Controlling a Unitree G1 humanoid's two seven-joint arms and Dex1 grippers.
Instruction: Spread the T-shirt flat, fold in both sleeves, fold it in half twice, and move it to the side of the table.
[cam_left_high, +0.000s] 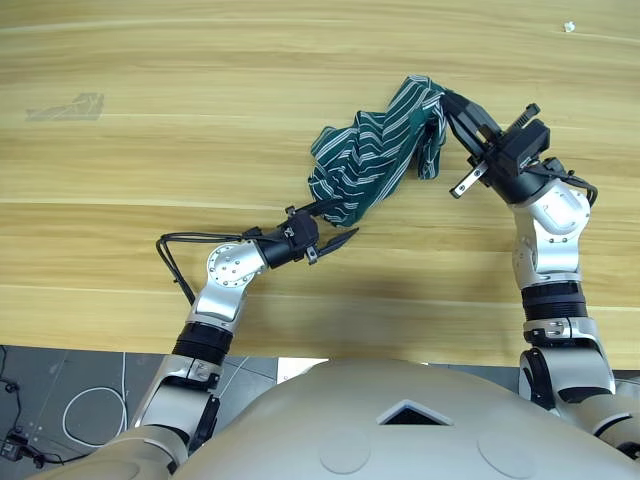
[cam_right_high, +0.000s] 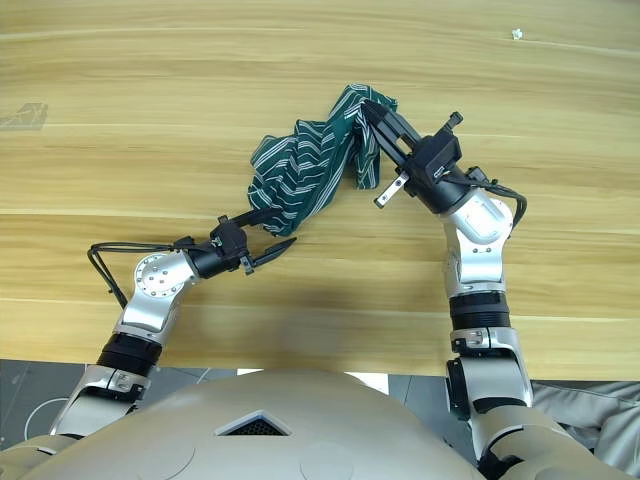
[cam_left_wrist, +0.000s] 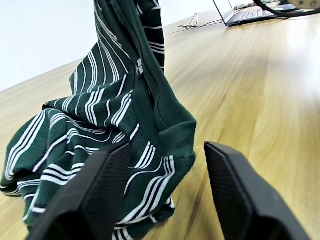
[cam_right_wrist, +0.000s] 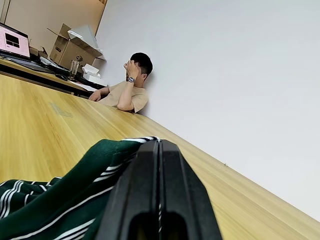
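Observation:
A dark green T-shirt (cam_left_high: 370, 155) with white stripes lies bunched on the wooden table (cam_left_high: 150, 60). My right gripper (cam_left_high: 450, 108) is shut on the shirt's far right end and holds that end raised off the wood. In the right wrist view the two fingers (cam_right_wrist: 159, 190) press together with striped cloth (cam_right_wrist: 50, 210) beside them. My left gripper (cam_left_high: 335, 222) stands open at the shirt's near lower edge, low over the table. Its two fingers (cam_left_wrist: 100, 195) flank the hem of the striped fabric (cam_left_wrist: 115, 115) without closing on it.
A small white scrap (cam_left_high: 568, 27) lies at the far right of the table and a grey mark (cam_left_high: 65, 107) at the far left. The table's near edge (cam_left_high: 100, 345) runs beneath my arms. A laptop (cam_left_wrist: 250, 12) sits on the table farther off.

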